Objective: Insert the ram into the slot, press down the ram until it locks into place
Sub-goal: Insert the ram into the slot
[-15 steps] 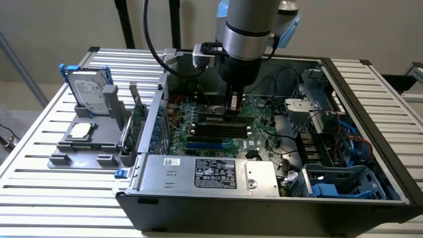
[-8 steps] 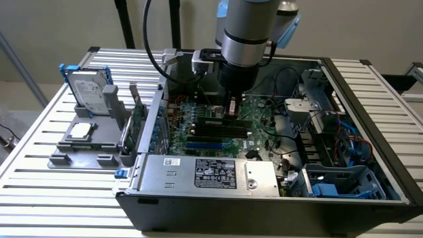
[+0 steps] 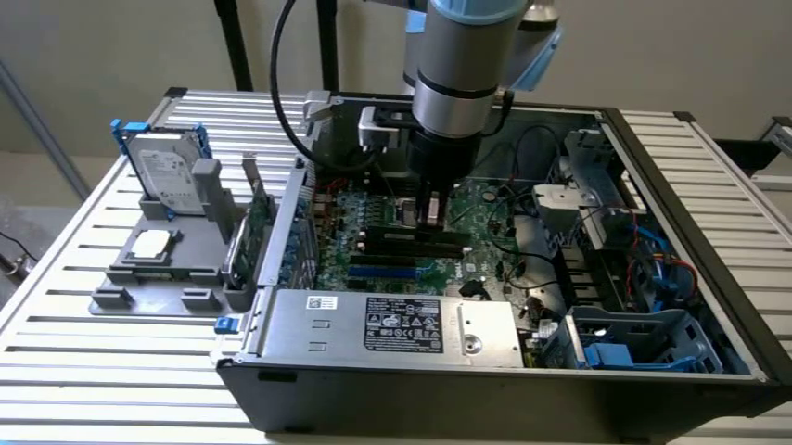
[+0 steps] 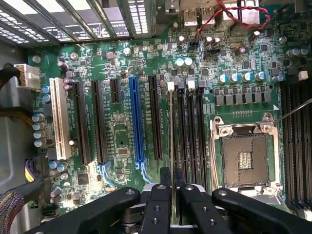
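Note:
The ram [image 4: 171, 131] shows edge-on as a thin pale line, standing upright along the first of several parallel black memory slots [image 4: 181, 136]. A white end clip [image 4: 170, 86] sits at its far end. My gripper [image 4: 171, 178] is shut on the ram's near end, one black finger [image 4: 165, 181] on each side. How deep the ram sits in the slot cannot be told. In the exterior view the gripper [image 3: 432, 215] reaches straight down into the open computer case, onto the green motherboard [image 3: 483, 209] just above the black slots [image 3: 409, 243].
A bright-blue socket [image 4: 136, 122], black expansion sockets [image 4: 100, 122] and a white one [image 4: 59, 117] lie beside the memory slots. The CPU socket [image 4: 245, 158] is on the other side. Red wires [image 4: 229, 14], a metal power-supply box [image 3: 396, 320] and a hard drive [image 3: 167, 176] on a grey holder are nearby.

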`<state>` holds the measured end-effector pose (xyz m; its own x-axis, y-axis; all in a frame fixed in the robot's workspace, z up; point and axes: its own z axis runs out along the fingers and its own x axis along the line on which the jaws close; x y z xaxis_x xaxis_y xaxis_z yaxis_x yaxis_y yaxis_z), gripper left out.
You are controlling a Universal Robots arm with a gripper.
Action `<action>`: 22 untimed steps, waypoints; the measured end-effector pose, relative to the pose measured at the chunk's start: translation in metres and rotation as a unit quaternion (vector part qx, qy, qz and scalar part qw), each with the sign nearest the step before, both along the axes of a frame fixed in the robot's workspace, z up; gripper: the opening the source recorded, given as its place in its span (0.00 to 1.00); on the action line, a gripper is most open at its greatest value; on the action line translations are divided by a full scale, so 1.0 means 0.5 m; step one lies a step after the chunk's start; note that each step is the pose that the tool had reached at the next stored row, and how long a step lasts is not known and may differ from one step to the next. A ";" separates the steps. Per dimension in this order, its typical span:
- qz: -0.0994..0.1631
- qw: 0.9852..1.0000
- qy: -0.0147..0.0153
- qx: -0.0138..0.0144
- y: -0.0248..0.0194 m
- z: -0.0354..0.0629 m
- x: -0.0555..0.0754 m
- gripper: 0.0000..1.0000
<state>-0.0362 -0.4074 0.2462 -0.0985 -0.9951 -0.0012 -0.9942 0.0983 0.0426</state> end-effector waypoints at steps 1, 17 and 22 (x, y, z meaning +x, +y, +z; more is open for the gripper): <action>0.003 1.000 0.000 0.000 0.0006 -0.003 0.000 0.14; 0.019 1.000 0.001 0.000 0.0079 -0.020 0.000 0.14; 0.019 1.000 0.002 0.000 0.0116 -0.025 0.000 0.14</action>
